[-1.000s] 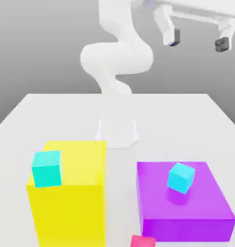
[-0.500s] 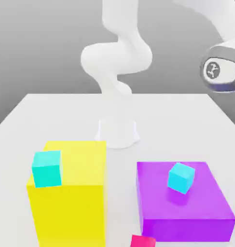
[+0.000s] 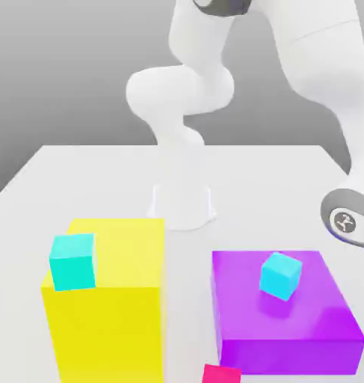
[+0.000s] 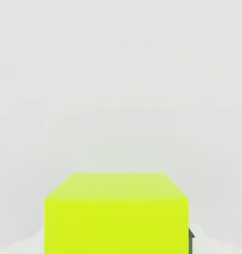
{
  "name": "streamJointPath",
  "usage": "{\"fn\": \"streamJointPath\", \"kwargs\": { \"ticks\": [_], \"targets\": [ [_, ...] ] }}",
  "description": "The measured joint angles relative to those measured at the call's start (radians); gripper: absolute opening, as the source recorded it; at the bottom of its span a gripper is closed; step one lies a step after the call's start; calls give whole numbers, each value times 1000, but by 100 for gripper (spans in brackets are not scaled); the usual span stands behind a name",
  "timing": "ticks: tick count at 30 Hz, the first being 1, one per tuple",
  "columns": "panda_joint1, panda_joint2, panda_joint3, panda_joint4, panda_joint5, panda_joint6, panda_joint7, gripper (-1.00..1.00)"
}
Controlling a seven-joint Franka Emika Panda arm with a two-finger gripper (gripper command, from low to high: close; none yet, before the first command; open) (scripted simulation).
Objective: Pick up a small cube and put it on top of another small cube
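The lime cube (image 4: 116, 213) looms large in the hand view, sitting on the pale desk (image 4: 118, 89) right beneath the hand; in the exterior view a sliver of the same lime peeks in at the right edge, just beside the purple block (image 3: 285, 318). And the arm (image 3: 319, 82) has swung a long way: a second ago the hand was high up with its fingers spread, and now the wrist has dropped low on the exterior view's right. That looks like the approach for the pick. Whether the hand is spread or pressed together, I cannot tell. Nothing seems lifted yet. The cyan cubes, one on the yellow block (image 3: 110, 299) and one on the purple, haven't budged, nor the pink-red cube (image 3: 220, 374).
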Motion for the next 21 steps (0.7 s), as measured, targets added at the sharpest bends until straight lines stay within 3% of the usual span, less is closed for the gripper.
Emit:
{"fn": "streamJointPath", "kwargs": {
  "ticks": [6,21],
  "targets": [
    [-47,-195,44,-69,76,-123,-37,-100],
    [-135,-747,-26,-424,291,-300,-15,-100]
  ]
}}
